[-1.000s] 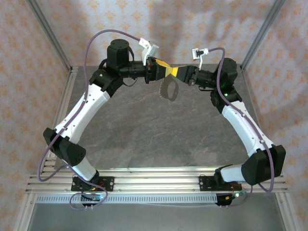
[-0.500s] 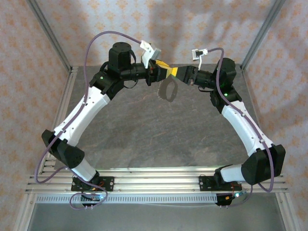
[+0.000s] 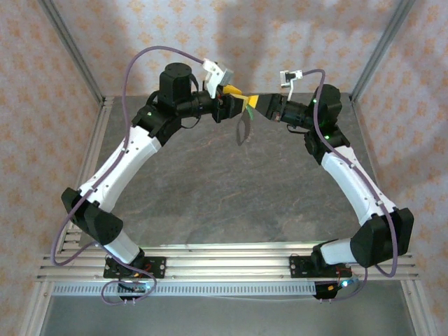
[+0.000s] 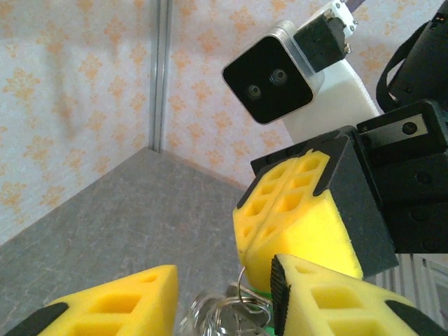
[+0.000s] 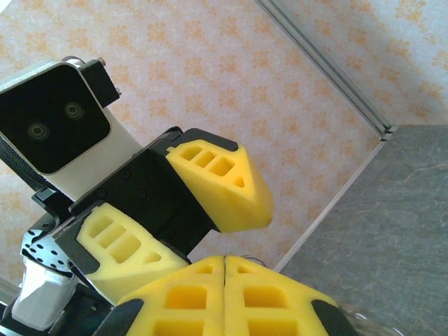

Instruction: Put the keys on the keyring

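Both grippers meet in mid-air above the far middle of the table. My right gripper [image 3: 254, 105] is shut, its yellow fingers pressed flat together [image 5: 224, 257]. A sliver of the green key [image 3: 250, 106] shows at its tip. The keyring hangs below that point, seen nearly edge-on. My left gripper [image 3: 238, 99] faces the right one with its fingers apart [image 4: 225, 280]. Between them lie blurred silvery metal rings [image 4: 224, 308] and a bit of the green key [image 4: 260, 327]. One thin wire ring runs up to the right gripper's tip [image 4: 242, 251].
The grey table [image 3: 224, 189] lies well below the hanging keyring. Patterned walls and aluminium corner posts [image 3: 73, 52] close in the back and sides. Purple cables [image 3: 136, 59] arch over both arms.
My left gripper's fingers have spread apart. Both grippers have shifted slightly. The keyring, earlier an open oval loop, now hangs narrow and edge-on.
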Controlling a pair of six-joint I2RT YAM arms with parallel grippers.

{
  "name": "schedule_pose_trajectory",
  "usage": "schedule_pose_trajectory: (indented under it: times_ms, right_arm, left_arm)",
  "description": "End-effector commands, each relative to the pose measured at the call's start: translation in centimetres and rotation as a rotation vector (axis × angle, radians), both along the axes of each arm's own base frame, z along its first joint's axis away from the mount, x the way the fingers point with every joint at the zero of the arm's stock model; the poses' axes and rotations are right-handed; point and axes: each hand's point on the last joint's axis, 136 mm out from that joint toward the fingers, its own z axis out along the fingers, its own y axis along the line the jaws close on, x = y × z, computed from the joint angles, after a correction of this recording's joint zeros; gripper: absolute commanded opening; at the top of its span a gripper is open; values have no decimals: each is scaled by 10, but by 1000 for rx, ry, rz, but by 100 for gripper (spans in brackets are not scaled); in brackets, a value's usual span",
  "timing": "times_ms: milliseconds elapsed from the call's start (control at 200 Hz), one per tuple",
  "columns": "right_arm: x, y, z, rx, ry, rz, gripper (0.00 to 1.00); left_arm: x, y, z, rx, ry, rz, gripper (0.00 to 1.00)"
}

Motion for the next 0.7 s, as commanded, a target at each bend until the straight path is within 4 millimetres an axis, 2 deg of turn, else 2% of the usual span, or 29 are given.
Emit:
schedule_pose_trajectory:
  times_ms: [0, 160, 430, 606, 696]
  right_arm:
    - [-7, -2, 20, 24, -109, -7, 0]
    - [4, -6, 6, 18, -82, -44, 0]
    - [19, -14, -18, 17, -34, -89, 0]
    - [28, -16, -27, 9, -2, -121, 0]
    - [29, -17, -32, 6, 10, -130, 0]
  left_arm:
    - [9, 7, -6, -2, 7, 60, 43]
    - [12, 16, 0, -48, 14, 82, 46]
    - [17, 46, 22, -217, 29, 147, 53]
    - [12, 47, 18, -247, 98, 139, 53]
    - [9, 43, 10, -251, 137, 123, 54]
